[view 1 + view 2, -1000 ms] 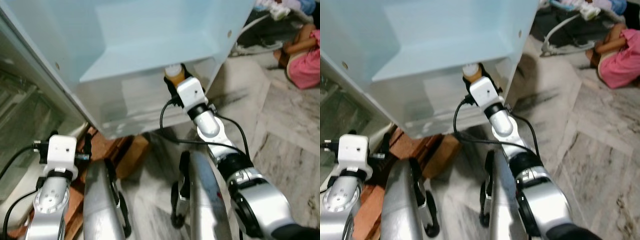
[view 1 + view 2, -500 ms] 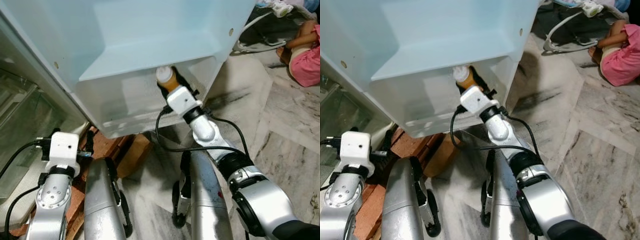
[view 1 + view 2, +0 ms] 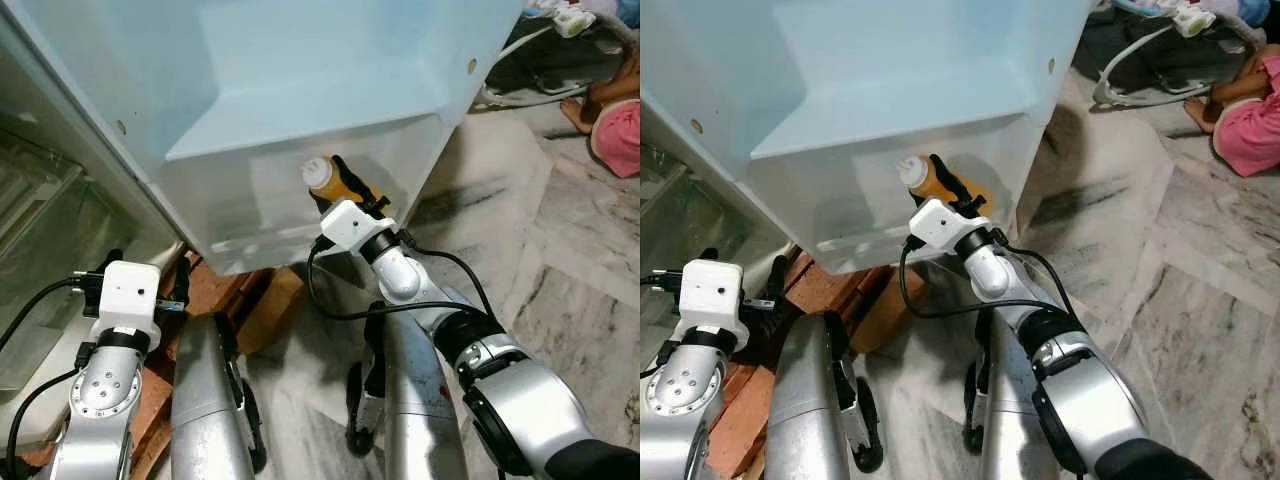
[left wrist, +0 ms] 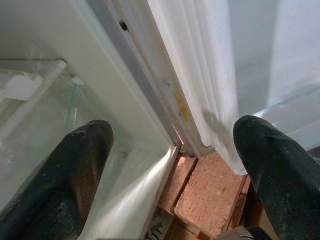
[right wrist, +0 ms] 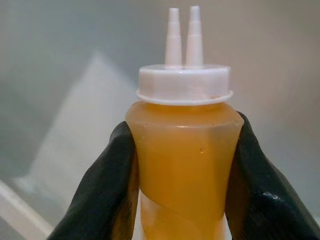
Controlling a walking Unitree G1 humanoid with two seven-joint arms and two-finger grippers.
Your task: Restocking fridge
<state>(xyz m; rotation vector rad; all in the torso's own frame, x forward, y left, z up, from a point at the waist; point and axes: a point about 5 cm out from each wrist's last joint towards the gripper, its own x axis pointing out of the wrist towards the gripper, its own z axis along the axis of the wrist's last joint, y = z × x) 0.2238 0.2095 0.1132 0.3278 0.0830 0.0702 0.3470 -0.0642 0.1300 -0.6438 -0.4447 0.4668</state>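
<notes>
Right gripper (image 3: 335, 190) is clenching sauce bottle (image 5: 182, 165), placing it into fridge door bin (image 3: 230, 215); next: lowering upright w/o tipping. Left gripper (image 4: 170, 165) is hanging released.

Marbled stone floor (image 3: 560, 250) from 3 to 6 o'clock, red bricks (image 4: 202, 192) at 7 o'clock, person in pink (image 3: 1250, 130) seated on floor at 2 o'clock

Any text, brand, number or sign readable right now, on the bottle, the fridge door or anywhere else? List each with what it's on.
None: no readable text in any view.
Squeeze bottle in the right claw: plain orange body, white twin-nozzle cap, no label visible.
Fridge door bin: plain translucent plastic, no markings.
Left claw camera housing: plain white, nothing printed.
</notes>
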